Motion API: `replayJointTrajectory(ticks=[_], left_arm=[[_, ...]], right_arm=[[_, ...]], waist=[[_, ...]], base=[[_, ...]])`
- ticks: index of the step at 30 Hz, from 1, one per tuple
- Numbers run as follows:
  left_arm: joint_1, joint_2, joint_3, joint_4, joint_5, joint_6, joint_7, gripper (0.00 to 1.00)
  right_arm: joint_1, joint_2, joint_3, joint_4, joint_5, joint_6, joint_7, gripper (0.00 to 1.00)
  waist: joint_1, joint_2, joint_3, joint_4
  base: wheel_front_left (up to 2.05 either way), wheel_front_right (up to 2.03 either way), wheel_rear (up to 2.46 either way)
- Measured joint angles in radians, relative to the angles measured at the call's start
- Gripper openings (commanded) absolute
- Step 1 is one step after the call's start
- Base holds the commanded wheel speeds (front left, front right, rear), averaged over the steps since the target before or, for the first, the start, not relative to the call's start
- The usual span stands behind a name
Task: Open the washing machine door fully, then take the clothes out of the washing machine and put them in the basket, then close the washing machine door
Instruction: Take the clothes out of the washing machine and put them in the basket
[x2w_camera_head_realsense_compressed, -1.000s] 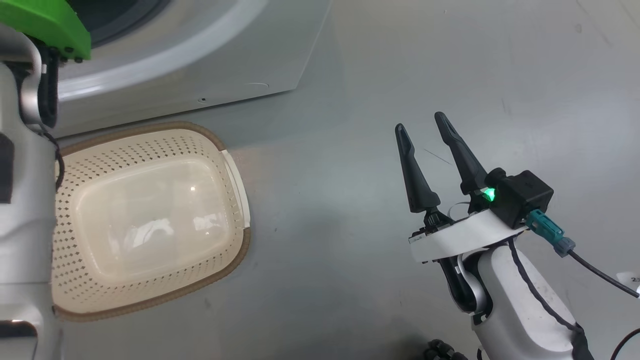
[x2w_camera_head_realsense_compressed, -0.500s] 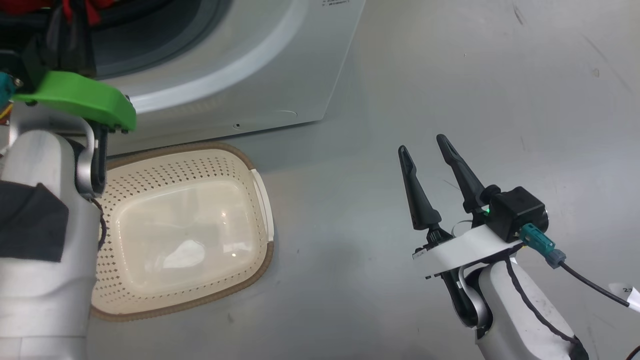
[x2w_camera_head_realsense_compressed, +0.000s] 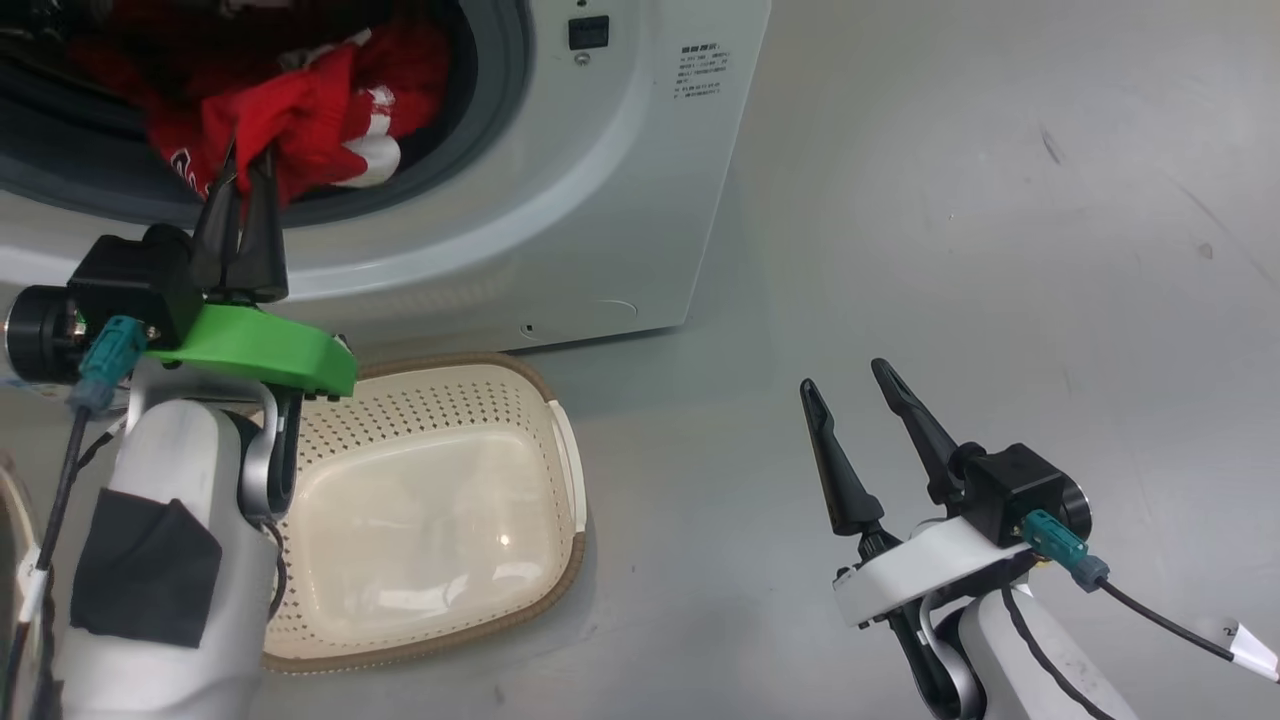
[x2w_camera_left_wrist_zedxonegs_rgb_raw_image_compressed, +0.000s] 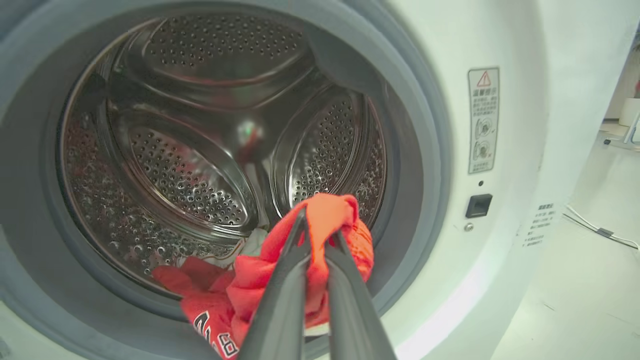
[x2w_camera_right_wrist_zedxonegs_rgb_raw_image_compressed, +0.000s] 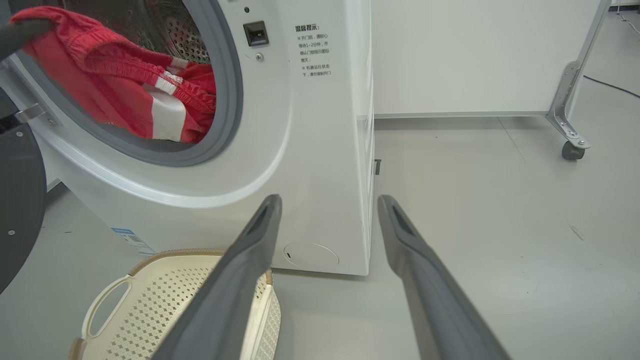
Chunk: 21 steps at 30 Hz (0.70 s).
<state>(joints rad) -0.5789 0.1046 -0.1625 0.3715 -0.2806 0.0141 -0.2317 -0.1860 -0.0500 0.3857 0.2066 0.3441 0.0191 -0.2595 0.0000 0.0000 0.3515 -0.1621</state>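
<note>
Left wrist view looks straight into the big white front-loading washing machine (x2w_camera_left_wrist_zedxonegs_rgb_raw_image_compressed: 510, 125). There the left gripper (x2w_camera_left_wrist_zedxonegs_rgb_raw_image_compressed: 320, 225) has its two long dark fingers pinched together on a fold of the bright red fabric clothes (x2w_camera_left_wrist_zedxonegs_rgb_raw_image_compressed: 240, 287). The gripped fold stands at the mouth of the machine, raised just above the lower lip of the grey rubber seal (x2w_camera_left_wrist_zedxonegs_rgb_raw_image_compressed: 415, 150). Red cloth bulges over and around the fingertips. The rest of the bundle trails down from the fingers into the bottom of the perforated steel drum (x2w_camera_left_wrist_zedxonegs_rgb_raw_image_compressed: 190, 150), and a part with white lettering lies over the seal's lower edge.

The right gripper (x2w_camera_head_realsense_compressed: 845, 378) hangs well apart from the machine, out beyond its front right corner over the grey floor (x2w_camera_head_realsense_compressed: 1000, 200). Its fingers are spread wide with nothing between them.

The small cream plastic basket (x2w_camera_head_realsense_compressed: 440, 410), perforated and brown-rimmed, sits on the floor just in front of the machine's base, below the opening. The round, black-ringed washing machine door (x2w_camera_right_wrist_zedxonegs_rgb_raw_image_compressed: 17, 200) stands swung open at the left of the opening.

By count there are one machine, one door, one basket, two grippers and one red bundle. How many garments make up that bundle cannot be told.
</note>
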Motion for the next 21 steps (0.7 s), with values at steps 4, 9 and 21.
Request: replayJointTrajectory(ticks=[4, 9, 21], left_arm=[[0.017, -0.011, 0.002, -0.062, -0.002, 0.003, -0.009, 0.00], [0.041, -0.010, 0.014, -0.135, -0.004, 0.021, -0.016, 0.00], [0.104, 0.006, 0.041, -0.299, -0.004, 0.043, -0.017, 0.00]], right_arm=[[0.025, -0.006, -0.005, 0.006, -0.003, 0.001, 0.000, 1.00], [0.038, -0.007, -0.004, 0.014, -0.004, 0.011, 0.000, 1.00], [0.072, -0.006, -0.003, 0.017, -0.004, 0.015, 0.000, 1.00]], waist=[[0.0000, 0.0000, -0.042, 0.016], [0.0000, 0.0000, -0.088, 0.034], [0.0000, 0.0000, -0.157, 0.051]], base=[[0.00, 0.00, 0.00], [0.00, 0.00, 0.00], [0.00, 0.00, 0.00]])
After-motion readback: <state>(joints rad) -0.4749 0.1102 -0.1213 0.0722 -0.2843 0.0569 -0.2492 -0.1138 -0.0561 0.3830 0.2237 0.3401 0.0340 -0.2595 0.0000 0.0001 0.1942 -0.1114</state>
